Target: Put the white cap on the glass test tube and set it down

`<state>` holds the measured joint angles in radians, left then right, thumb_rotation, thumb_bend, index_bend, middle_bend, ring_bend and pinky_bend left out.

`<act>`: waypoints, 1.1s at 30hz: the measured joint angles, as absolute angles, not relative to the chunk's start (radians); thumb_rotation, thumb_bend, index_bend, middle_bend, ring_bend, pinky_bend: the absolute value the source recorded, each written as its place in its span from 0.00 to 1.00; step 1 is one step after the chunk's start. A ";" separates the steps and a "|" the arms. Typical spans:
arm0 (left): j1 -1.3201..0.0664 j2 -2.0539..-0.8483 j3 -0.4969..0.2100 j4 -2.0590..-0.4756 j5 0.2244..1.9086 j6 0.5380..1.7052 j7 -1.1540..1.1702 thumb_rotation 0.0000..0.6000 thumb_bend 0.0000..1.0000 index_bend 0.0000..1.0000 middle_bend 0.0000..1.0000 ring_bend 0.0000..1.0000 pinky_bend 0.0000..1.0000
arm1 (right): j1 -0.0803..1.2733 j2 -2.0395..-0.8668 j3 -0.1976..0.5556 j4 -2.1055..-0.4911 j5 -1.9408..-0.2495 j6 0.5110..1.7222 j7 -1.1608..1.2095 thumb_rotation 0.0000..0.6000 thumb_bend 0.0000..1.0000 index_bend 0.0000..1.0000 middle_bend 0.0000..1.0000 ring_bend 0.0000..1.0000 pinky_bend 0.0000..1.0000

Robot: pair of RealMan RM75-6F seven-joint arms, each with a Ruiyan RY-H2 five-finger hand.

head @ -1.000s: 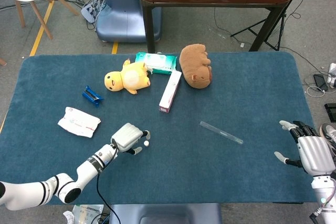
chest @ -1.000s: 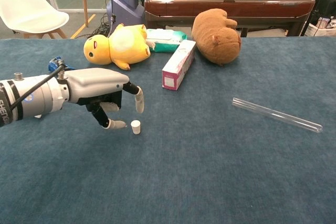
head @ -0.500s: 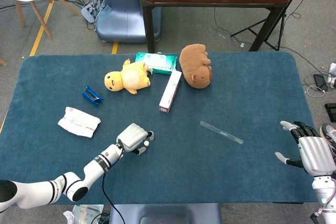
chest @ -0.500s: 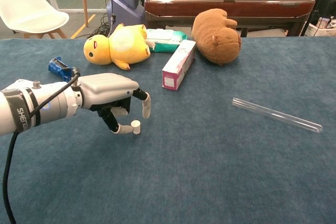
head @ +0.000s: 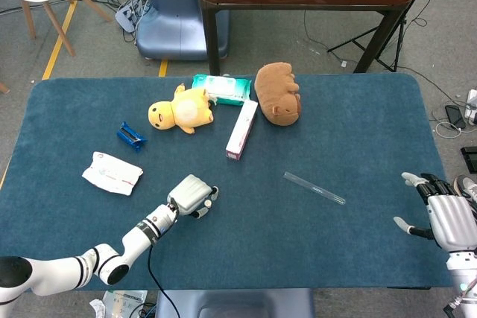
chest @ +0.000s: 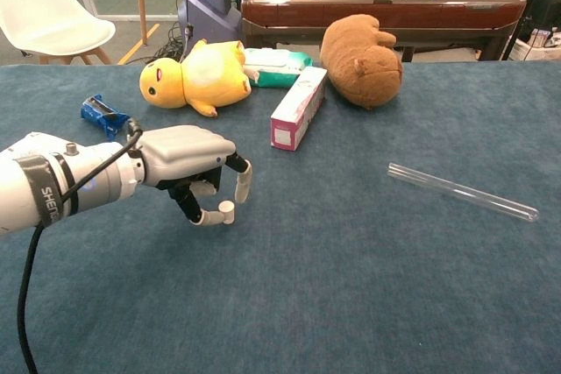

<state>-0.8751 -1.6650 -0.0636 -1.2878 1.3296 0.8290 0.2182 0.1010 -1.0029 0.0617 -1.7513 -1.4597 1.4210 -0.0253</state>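
Observation:
A small white cap (chest: 227, 211) stands upright on the blue table cloth. My left hand (chest: 188, 168) arches over it: the thumb tip touches the cap's left side and a finger hangs just above and right of it, not clamped. From the head camera the same left hand (head: 192, 196) sits at the front left and the cap shows between its thumb and fingers. The glass test tube (head: 314, 188) lies flat and bare to the right of centre, also seen as the test tube (chest: 461, 191) in the chest view. My right hand (head: 447, 217) hovers with fingers spread at the table's right edge, holding nothing.
Along the back lie a yellow plush duck (head: 179, 109), a green wipes pack (head: 221, 88), a brown plush animal (head: 278, 93) and a pink-white box (head: 241, 129). A blue clip (head: 130, 136) and a white packet (head: 112, 173) sit at the left.
My left hand has slid right and lowered over the cap; its thumb now touches the cap and the finger has curled closer. The right hand has barely shifted. The tube has not moved.

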 measured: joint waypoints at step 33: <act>-0.868 -1.682 -0.069 -1.244 1.362 0.818 0.161 1.00 0.29 0.49 1.00 1.00 1.00 | 0.103 -1.002 0.063 -1.757 -1.447 1.408 -0.038 1.00 0.15 0.20 0.31 0.17 0.22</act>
<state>-0.8684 -1.6816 -0.0692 -1.2440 1.3619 0.8179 0.1609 0.1029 -1.0021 0.0635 -1.7574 -1.4473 1.4084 -0.0385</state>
